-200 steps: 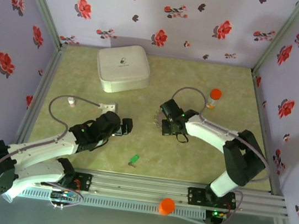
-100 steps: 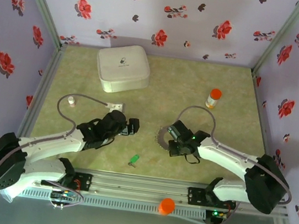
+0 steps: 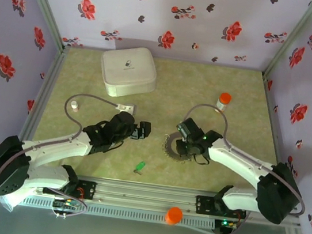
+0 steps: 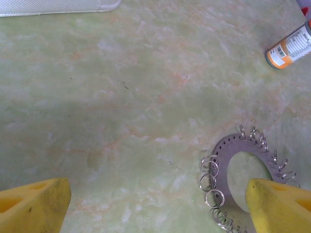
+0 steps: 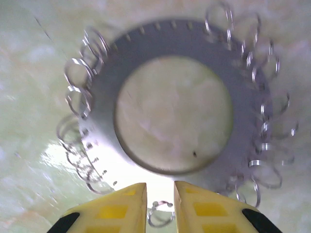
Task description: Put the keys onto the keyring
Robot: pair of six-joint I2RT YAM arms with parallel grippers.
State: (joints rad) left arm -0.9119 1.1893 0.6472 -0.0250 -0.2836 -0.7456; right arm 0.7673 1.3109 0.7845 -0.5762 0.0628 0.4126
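Since a second ago the right gripper (image 5: 160,188) has carried the keyring (image 5: 102,107) away from the bottle (image 3: 223,101) and set it down. Its jaws have parted to a narrow gap with a small wire loop in it, and I cannot tell whether they pinch it. The left gripper (image 4: 155,196) has moved closer to the keyring and is wide open, holding nothing. The keyring lies flat with its hole facing up. The green key (image 3: 139,166) lies slanted, near the keyring on the arm-base side, too small to tell its head end. From above, the right gripper covers part of the keyring.
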